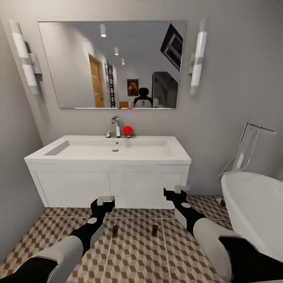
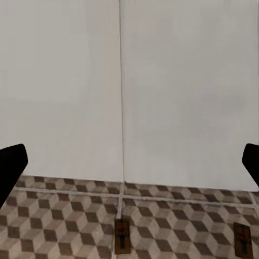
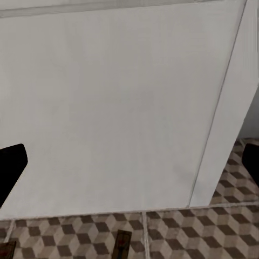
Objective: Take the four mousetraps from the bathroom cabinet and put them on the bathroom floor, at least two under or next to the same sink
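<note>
Two traps, (image 1: 114, 231) and (image 1: 154, 230), lie on the floor (image 1: 137, 255) below and between both open, empty claws (image 1: 105, 201) (image 1: 177, 192), before the sink (image 1: 108, 155); two apparently remain.

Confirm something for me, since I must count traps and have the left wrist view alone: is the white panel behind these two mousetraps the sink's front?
Observer: Yes. The head view shows the bathroom sink and its tap above that panel.
Operator: More traps on the tiles?
Observer: I count two mousetraps in the head view, both on the bathroom floor before the sink.
Operator: Is the right gripper holding one?
Observer: No. The right gripper is open, with nothing between its fingers.
</note>
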Robot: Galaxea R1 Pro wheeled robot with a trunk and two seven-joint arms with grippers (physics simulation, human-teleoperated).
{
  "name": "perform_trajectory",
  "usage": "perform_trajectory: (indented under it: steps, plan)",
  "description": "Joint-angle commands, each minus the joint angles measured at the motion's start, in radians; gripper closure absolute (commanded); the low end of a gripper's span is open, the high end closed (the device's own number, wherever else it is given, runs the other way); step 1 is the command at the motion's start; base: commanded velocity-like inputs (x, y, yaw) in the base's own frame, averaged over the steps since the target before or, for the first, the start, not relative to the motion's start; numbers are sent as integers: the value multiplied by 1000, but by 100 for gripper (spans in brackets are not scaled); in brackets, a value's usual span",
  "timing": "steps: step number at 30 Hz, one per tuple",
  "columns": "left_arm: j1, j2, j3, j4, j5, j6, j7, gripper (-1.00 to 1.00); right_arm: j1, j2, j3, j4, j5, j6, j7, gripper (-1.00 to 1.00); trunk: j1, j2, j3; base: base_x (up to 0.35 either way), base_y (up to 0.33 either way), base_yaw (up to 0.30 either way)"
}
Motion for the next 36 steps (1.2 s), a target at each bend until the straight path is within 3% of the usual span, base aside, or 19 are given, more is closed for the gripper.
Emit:
perform_trajectory:
  steps: [1, 36]
  plan:
    - [-1, 0, -9, 1, 10, -4, 4, -100, -1, 1, -6, 1, 2, -4, -1, -100, -4, 7, 2, 0, 0, 0]
    - [0, 0, -6, -48, 10, -4, 4, -100, 0, 6, -6, 1, 0, -6, -31, -100, -138, 252, 112, 0, 0, 0]
